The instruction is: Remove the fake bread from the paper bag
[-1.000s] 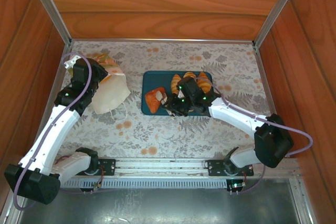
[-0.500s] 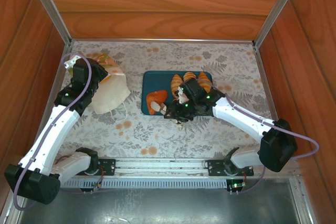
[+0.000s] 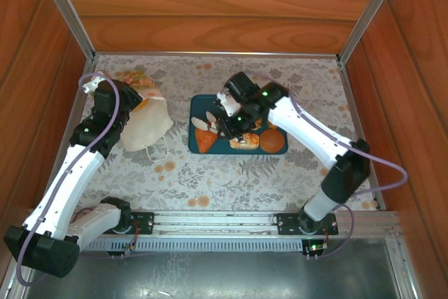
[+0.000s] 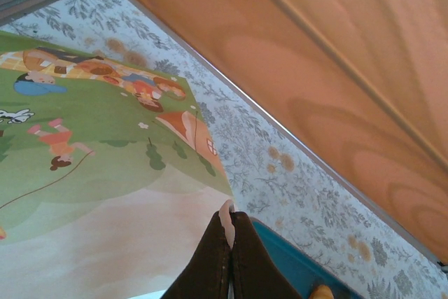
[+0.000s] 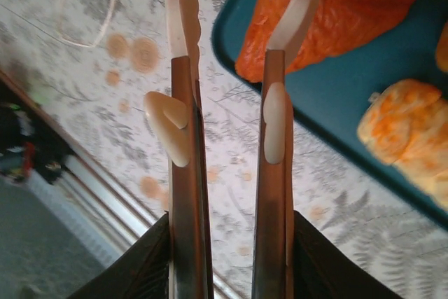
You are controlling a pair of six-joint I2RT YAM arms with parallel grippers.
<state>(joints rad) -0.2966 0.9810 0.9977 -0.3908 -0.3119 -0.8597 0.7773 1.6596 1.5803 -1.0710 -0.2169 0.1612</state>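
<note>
The paper bag (image 3: 148, 122) lies on its side at the left, its green printed panel (image 4: 84, 138) facing up. My left gripper (image 3: 131, 101) is shut high over the bag, its fingertips (image 4: 229, 216) pinched together. Pieces of fake bread lie on a teal tray (image 3: 199, 106): an orange triangular piece (image 3: 204, 142), a ridged croissant (image 3: 245, 143) and a round brown bun (image 3: 272, 140). My right gripper (image 3: 208, 122) hovers open over the tray's left part, with nothing between its fingers (image 5: 183, 103). The triangular piece (image 5: 350, 5) lies just beyond its tips.
Wooden walls with metal rails close in the floral-cloth table on three sides. The bag's cord handles (image 3: 150, 148) trail onto the cloth toward the tray. A yellow-orange roll (image 5: 406, 131) lies on the tray (image 5: 336, 82) to the right of the fingers.
My right arm has risen and turned above the tray, and its jaws have widened. The round bun now shows on the tray. The left arm has barely moved.
</note>
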